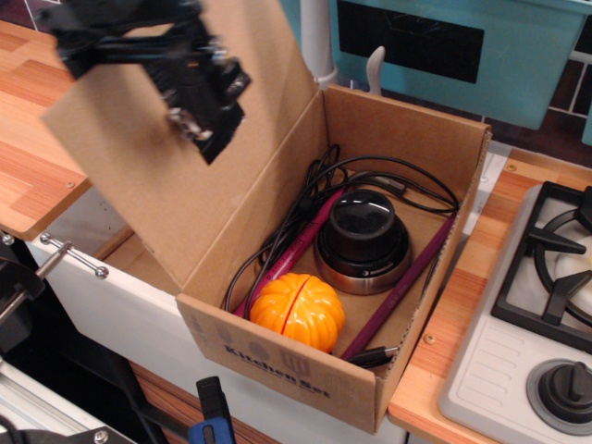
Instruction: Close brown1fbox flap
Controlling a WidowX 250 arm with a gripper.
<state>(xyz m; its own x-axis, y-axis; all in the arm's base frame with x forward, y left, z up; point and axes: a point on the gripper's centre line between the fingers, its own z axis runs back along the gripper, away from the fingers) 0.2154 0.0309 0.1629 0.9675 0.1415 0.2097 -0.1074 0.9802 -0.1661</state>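
The brown1fbox [296, 365] stands open on the counter edge, with "Kitchen Set" printed on its front wall. Its flap [176, 213] is hinged on the left wall and stands raised, steeply tilted, leaning slightly left of upright. My black gripper [196, 118] is at the upper left, shut on the black tape tab at the flap's black tape patch [222, 106]. Inside the box lie an orange pumpkin [298, 312], a round black device [363, 240], black cables and purple rods.
A teal bin [444, 46] hangs behind the box. A white faucet post [316, 42] stands at the back. A stove [546, 277] is at the right. A wooden counter [28, 176] lies at the left, with a metal drawer handle [69, 257] below.
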